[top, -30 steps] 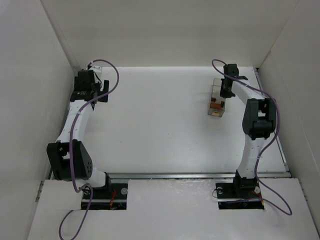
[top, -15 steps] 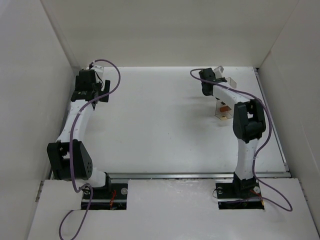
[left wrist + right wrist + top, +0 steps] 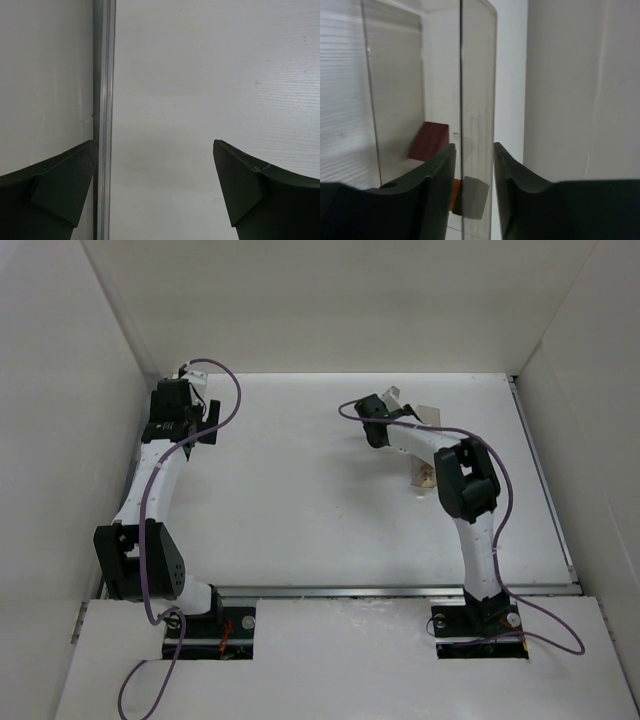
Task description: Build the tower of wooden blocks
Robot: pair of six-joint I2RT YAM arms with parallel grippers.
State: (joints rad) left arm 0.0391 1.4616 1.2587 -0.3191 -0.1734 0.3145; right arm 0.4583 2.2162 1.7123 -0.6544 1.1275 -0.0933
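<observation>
Left gripper (image 3: pixel 155 145): jaws spread wide above the far-left edge of the table (image 3: pixel 300 520). Right gripper (image 3: pixel 475 146): fingers straddle one wall of the clear container (image 3: pixel 395 75), right of the table's centre. The dark brown block (image 3: pixel 427 140) lies inside the container.

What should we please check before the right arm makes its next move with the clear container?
1. The left gripper is open and empty: ok.
2. The right gripper has a finger on each side of the clear container wall: ok.
3. Firm hold on that wall: cannot tell.
4. The dark brown block is located: ok, inside the container.
5. Block out on the table, ready for stacking: not ok.
</observation>
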